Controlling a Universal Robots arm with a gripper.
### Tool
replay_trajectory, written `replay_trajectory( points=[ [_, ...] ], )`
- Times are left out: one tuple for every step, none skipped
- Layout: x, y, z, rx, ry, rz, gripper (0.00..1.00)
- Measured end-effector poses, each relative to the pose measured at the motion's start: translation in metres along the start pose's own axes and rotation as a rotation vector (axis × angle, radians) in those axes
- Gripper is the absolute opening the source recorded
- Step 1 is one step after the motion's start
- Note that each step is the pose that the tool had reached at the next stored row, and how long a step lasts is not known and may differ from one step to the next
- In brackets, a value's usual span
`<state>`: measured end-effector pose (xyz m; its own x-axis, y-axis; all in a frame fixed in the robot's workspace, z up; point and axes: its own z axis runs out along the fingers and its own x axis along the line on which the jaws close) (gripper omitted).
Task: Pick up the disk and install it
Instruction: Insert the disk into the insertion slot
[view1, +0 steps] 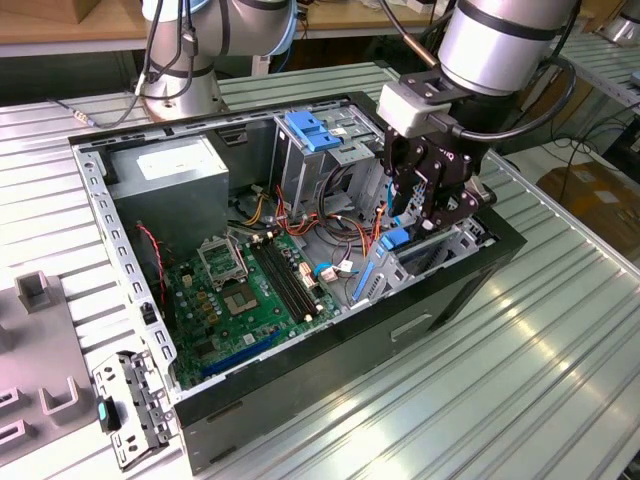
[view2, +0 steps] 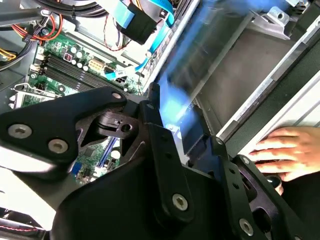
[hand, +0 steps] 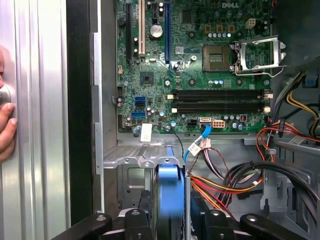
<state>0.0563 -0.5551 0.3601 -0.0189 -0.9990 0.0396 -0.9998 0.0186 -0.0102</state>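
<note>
Ribbed metal worktop (view1: 560, 330) carries an open computer case (view1: 300, 385). The fingers (view2: 162, 155) are clamped on the blue-railed disk (hand: 169, 196), edge-on over the drive cage (hand: 125, 161).

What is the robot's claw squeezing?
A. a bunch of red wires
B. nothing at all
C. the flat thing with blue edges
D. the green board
C: in the first wrist view the disk, seen edge-on with its blue rail showing, sits gripped between the fingers of the gripper, while the green motherboard lies apart from it.
</note>
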Motion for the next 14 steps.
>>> replay_trajectory(
  points=[
    [0.0,0.0,0.0,0.0,0.0,0.0,0.45],
    [0.0,0.0,0.0,0.0,-0.0001,0.0,0.45],
    [0.0,0.0,0.0,0.0,0.0,0.0,0.45],
    [0.0,0.0,0.0,0.0,0.0,0.0,0.45],
    [0.0,0.0,0.0,0.0,0.0,0.0,0.45],
    [0.0,0.0,0.0,0.0,0.0001,0.0,0.45],
    [0.0,0.0,0.0,0.0,0.0001,0.0,0.45],
    [0.0,0.0,0.0,0.0,0.0001,0.0,0.43],
    [0.0,0.0,0.0,0.0,0.0,0.0,0.36],
    [0.0,0.0,0.0,0.0,0.0001,0.0,0.3],
    [0.0,0.0,0.0,0.0,0.0002,0.0,0.18],
    [0.0,0.0,0.0,0.0,0.0001,0.0,0.12],
    [0.0,0.0,0.0,0.0001,0.0001,0.0,0.11],
    [0.0,0.0,0.0,0.0,0.0002,0.0,0.11]
  ],
)
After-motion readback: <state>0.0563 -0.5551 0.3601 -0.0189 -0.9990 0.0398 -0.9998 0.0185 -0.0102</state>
